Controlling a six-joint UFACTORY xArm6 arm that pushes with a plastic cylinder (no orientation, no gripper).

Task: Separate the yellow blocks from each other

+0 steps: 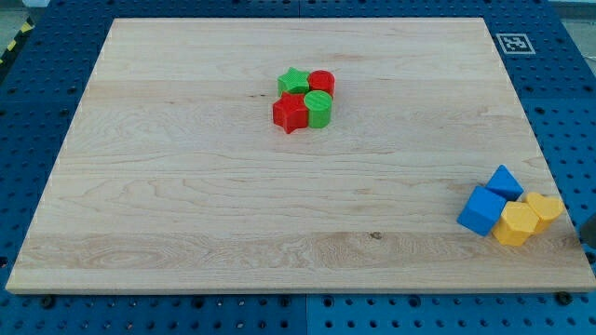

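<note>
Right now the two yellow blocks sit at the worktop's (pixel 186 186) lower right corner in the view, touching each other: a larger yellow block (pixel 515 224) and a smaller yellow one (pixel 544 207) to its upper right, very near the edge. Two blue blocks press against them, a blue cube (pixel 481 209) on the left and a blue wedge-like block (pixel 505 181) above. My tip (pixel 589 233) seems to be the dark sliver at the frame's right edge, just right of the yellows and off the board; I can't make out more of it. There is no hand on this rig, only the rod, so no open or closed state to tell.

Risks, as I judge them: the smaller yellow has little board left to its right, so a push that way could send it off. A push from the right would drive both yellows into the blues and keep them packed. No gap between them means my tip may shove both together.

Far off, near top centre, a green star (pixel 294 81), red cylinder (pixel 322 82), red star (pixel 291 113) and green cylinder (pixel 318 108) cluster, out of the way.
</note>
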